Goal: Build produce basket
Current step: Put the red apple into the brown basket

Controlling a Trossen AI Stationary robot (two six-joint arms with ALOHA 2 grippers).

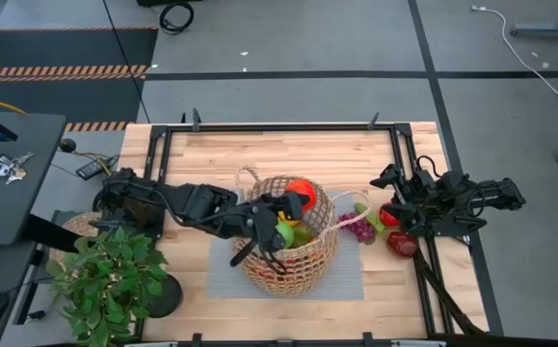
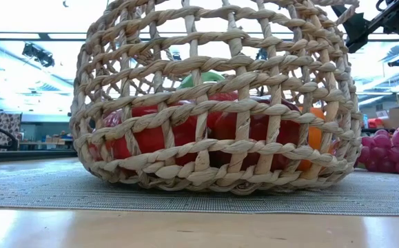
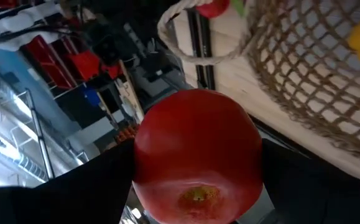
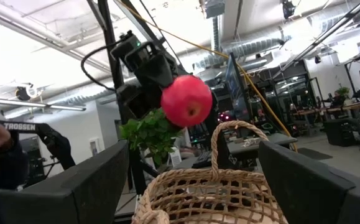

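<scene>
The tan wicker basket [image 1: 288, 241] stands on a grey mat [image 1: 225, 280] at the table's middle. It holds red, green and orange produce [image 2: 185, 134]. My left gripper [image 1: 293, 205] is over the basket's far side, shut on a red apple [image 1: 302, 192], which also shows in the right wrist view [image 4: 187, 99]. My right gripper [image 1: 390, 202] is open and empty to the right of the basket. Its fingers frame the basket's loop handle [image 4: 220, 146] from a distance. Purple grapes [image 1: 359, 228] and two dark red fruits [image 1: 401, 243] lie on the table by the right gripper. My left gripper pinches the red apple by its two opposite sides [image 3: 143, 168], one dark finger [image 3: 99, 186] on each side. The apple's blossom end [image 3: 195, 196] faces the wrist camera. The apple is lifted clear, above the basket's rim.
A potted green plant [image 1: 110, 280] stands at the table's near left corner. Black frame rails [image 1: 404, 145] run along the table's sides. A dark side table with keys [image 1: 4, 169] is off to the left.
</scene>
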